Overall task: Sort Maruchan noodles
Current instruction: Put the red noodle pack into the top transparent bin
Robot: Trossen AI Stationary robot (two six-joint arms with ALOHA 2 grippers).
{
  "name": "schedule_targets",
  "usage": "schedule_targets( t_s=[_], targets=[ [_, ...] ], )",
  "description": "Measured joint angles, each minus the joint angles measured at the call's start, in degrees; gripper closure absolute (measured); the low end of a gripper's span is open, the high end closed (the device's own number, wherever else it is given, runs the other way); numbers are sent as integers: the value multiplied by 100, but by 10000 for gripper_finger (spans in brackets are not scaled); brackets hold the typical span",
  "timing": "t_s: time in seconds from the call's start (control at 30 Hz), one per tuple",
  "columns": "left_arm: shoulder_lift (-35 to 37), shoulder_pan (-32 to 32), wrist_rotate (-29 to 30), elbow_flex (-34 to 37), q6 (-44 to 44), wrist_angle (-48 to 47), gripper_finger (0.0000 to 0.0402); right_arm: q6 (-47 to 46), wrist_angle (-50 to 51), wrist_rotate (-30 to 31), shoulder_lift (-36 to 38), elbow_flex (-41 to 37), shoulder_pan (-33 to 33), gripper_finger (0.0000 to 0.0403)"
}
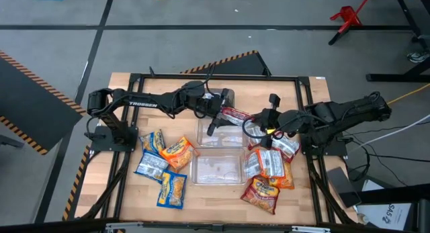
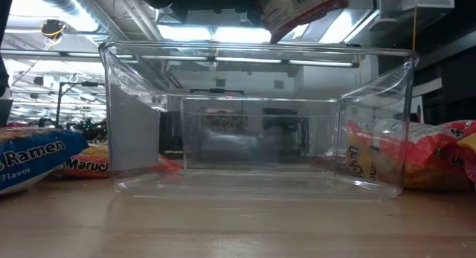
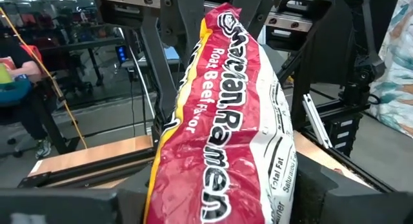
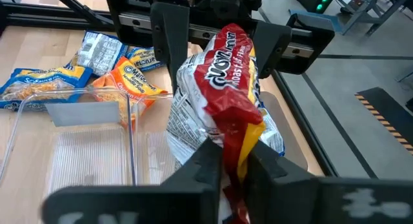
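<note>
A red-and-silver Maruchan noodles packet (image 1: 235,115) hangs in the air between my two grippers, above the far clear bin (image 1: 218,133). My left gripper (image 3: 226,199) reaches level from the table's left and is part open around one end of the packet. My right gripper (image 4: 235,167) comes from the table's right, slanting down, and is shut on the other end. In the low view only the packet's lower part (image 2: 301,9) shows, above the bin. Blue and orange packets (image 1: 164,164) lie flat on the table at the left, red and silver ones (image 1: 269,174) at the right. My left gripper has the packet's left-hand end (image 3: 193,185) between its two fingers (image 4: 169,43), one at each long edge, across the packet's width. The fingers come level from the table's left. The packet is lifted clear and bulges between them. My right gripper pinches the crumpled red-and-yellow end (image 4: 236,143) of the packet between its two fingers. The fingers come from the table's right side, slanting down, along the packet. That end is bunched in the hold, and the packet is clear of the bin.
A second clear bin (image 1: 216,169) stands nearer the table's front edge; the low view looks through it (image 2: 260,117). A black frame (image 1: 134,78) runs round the wooden table. Bare wood shows between the bins and the packet heaps.
</note>
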State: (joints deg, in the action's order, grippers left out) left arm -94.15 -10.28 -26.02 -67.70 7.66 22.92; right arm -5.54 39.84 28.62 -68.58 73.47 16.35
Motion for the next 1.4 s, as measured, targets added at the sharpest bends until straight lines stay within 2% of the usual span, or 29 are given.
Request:
schedule_targets(
  t_s=[0.3, 0.47, 0.53, 0.67, 0.83, 1.07, 1.17, 1.27, 1.4],
  targets=[
    [0, -25, 248, 0, -32, -145, 226, -24, 39, -142, 272, -2, 14, 232],
    [56, -24, 299, 0, -156, -463, 226, -257, 51, -142, 658, -2, 18, 197],
    [176, 9, 362, 0, -55, -915, 228, -322, 57, -138, 807, -2, 18, 193],
    [378, 195, 975, -7, 367, -1981, 237, -328, 78, -139, 1036, -2, 17, 192],
    [407, 393, 1675, -9, 752, -2339, 252, -326, 81, -129, 1110, -2, 16, 192],
    [407, 398, 1795, -9, 750, -2810, 257, -486, 396, -119, 1108, -2, 16, 191],
    [404, 393, 1794, -9, 639, -3020, 257, -888, 1091, 50, 1091, -2, 16, 191],
    [404, 393, 1877, -9, 466, -3104, 257, -1755, 2227, 266, 967, -4, 14, 191],
    [404, 393, 1892, -9, 402, -3105, 250, -3009, 3555, 45, 664, -7, 14, 191]
  ],
)
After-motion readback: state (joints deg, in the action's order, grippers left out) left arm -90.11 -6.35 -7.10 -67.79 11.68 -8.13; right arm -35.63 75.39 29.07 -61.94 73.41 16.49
